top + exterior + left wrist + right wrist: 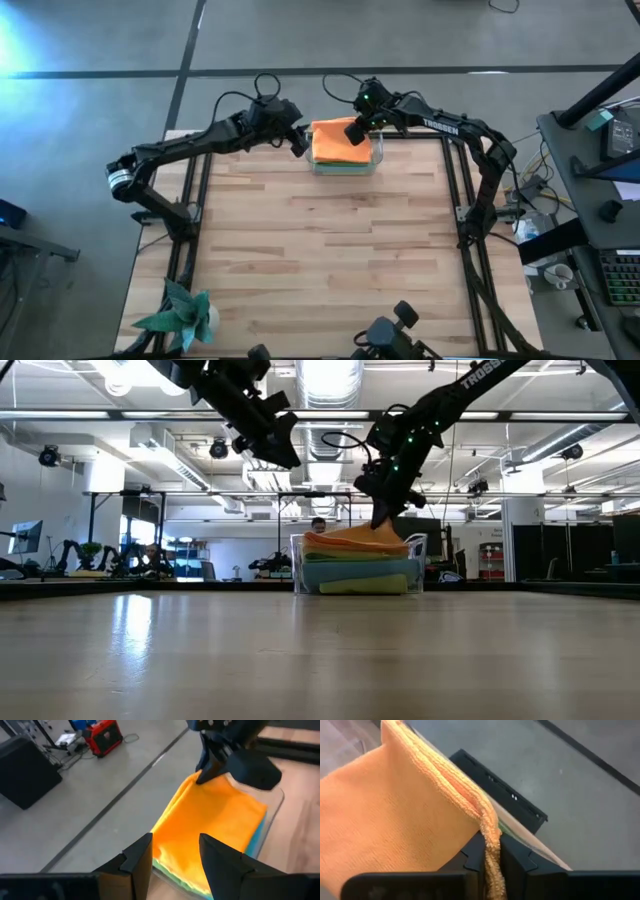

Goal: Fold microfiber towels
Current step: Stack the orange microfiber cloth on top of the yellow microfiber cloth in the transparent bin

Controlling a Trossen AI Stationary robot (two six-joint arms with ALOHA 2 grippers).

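Note:
A clear bin (pixel 346 169) stands at the table's far edge with folded microfiber towels stacked in it. The orange towel (pixel 336 145) lies on top, over a blue one (pixel 360 566) and a yellow-green one (pixel 365 586). My right gripper (pixel 492 855) is above the bin's far right part, shut on the orange towel's edge. My left gripper (pixel 176 852) hangs open in the air just left of the bin (pixel 298 143), higher than the stack, with nothing between its fingers. My right gripper pinches the orange towel's thick folded edge (pixel 489 826) between its two fingers, near the towel's far right corner (pixel 201 776). Several layers run into the grip. The fingers slant down from above. That edge is drawn up into a small peak (pixel 385 532); the rest of the towel lies on the stack.
The bare wooden tabletop (pixel 330 240) stretches from the bin toward the near edge. A teal spiky ornament (pixel 185 315) sits at the near left corner. Dark camera gear (pixel 385 335) stands at the middle of the near edge.

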